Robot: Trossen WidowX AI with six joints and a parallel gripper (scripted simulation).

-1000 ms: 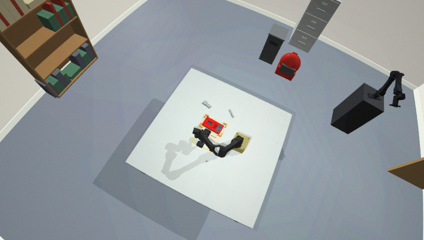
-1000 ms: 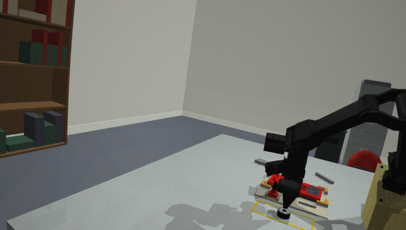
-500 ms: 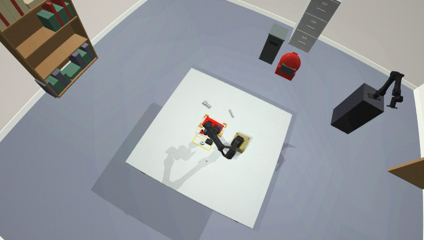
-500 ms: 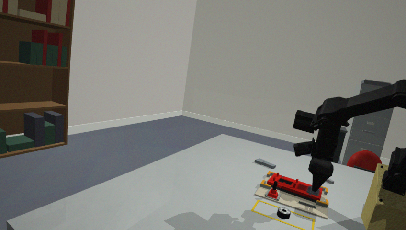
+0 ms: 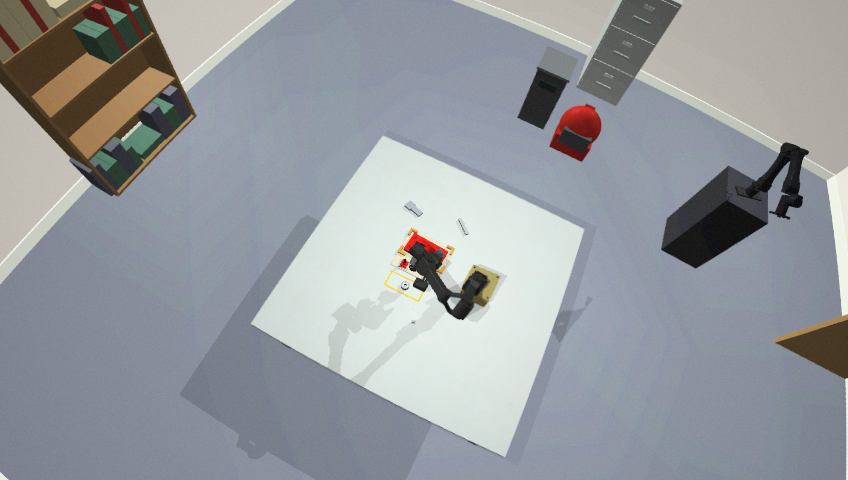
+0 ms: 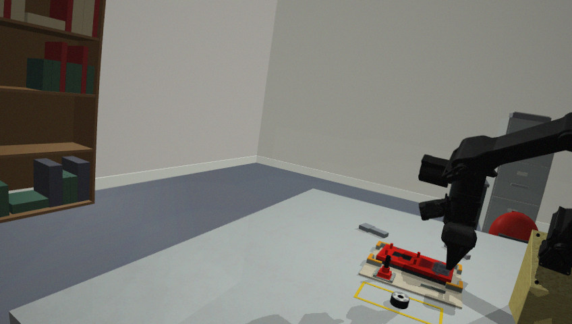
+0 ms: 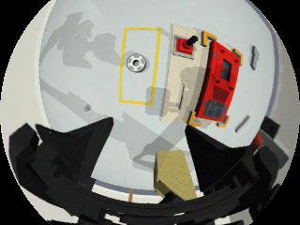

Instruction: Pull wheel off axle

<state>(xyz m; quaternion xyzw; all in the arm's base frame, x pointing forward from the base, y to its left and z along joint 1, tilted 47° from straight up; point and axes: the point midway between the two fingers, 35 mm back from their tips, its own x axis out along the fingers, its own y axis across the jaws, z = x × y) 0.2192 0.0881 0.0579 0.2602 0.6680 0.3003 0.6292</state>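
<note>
The wheel point(image 5: 401, 286) point(image 6: 399, 305) point(image 7: 130, 64), black with a pale hub face, lies flat on the table inside the yellow outline point(image 5: 402, 292) point(image 6: 359, 289) point(image 7: 121, 84). It touches none of its lines in the wrist view. The upright axle point(image 6: 387, 260) point(image 7: 191, 41) is a bare black post on a red base, beside the outline. My gripper point(image 6: 450, 268) point(image 7: 150, 125) is open, with nothing between its fingers. It is away from the wheel, and its tips show over the red block's far end in the exterior view. The wrist view shows them apart from everything.
A red block point(image 6: 425, 268) point(image 7: 218, 91) sits between orange corner brackets on a beige board point(image 6: 405, 283) point(image 7: 170, 105). Grey bars point(image 5: 412, 208) point(image 5: 462, 227) lie behind it. A tiny grey piece point(image 5: 413, 321) point(image 7: 87, 108) lies nearer the table's front. The arm's yellowish base plate point(image 5: 491, 286) is at the right.
</note>
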